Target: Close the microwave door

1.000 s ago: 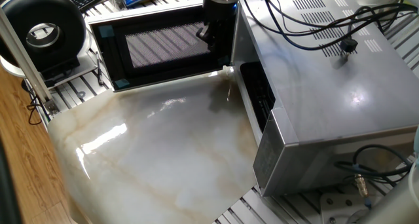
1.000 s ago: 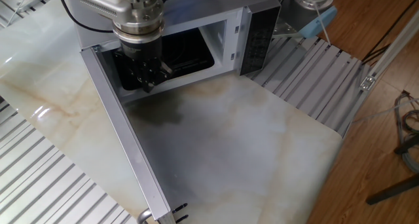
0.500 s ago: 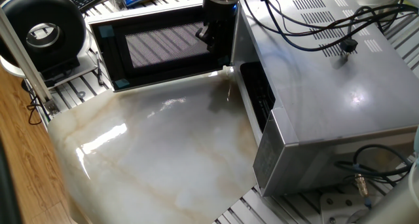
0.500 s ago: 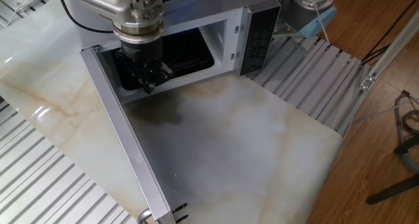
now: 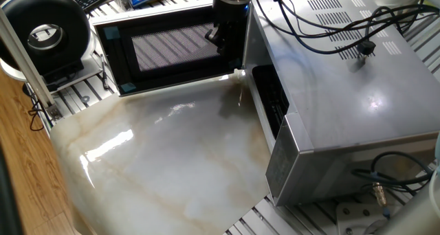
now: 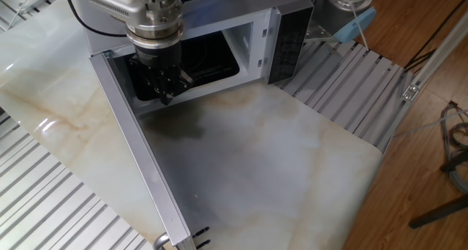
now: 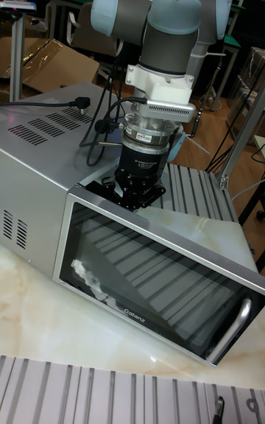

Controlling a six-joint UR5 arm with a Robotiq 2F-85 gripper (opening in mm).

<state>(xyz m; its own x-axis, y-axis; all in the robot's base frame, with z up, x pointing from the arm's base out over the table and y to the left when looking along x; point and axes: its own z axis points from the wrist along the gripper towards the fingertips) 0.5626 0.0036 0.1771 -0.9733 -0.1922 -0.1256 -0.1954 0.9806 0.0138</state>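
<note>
The 1 wide silver microwave door (image 7: 158, 273), mesh-windowed inside, stands swung fully open, bare marble tabletop (image 5: 172, 166) before it. Behind its hinge end hangs the 1 black gripper (image 6: 162, 95), clenched shut. Beyond sits the 1 boxy silver microwave (image 5: 344, 91).

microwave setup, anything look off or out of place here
The microwave door stands wide open, roughly square to the microwave, leaving the dark cavity exposed. The gripper hangs in front of that cavity, near the door's hinge side. Loose black cables trail over the oven's top. Nothing looks spilled or damaged.
</note>
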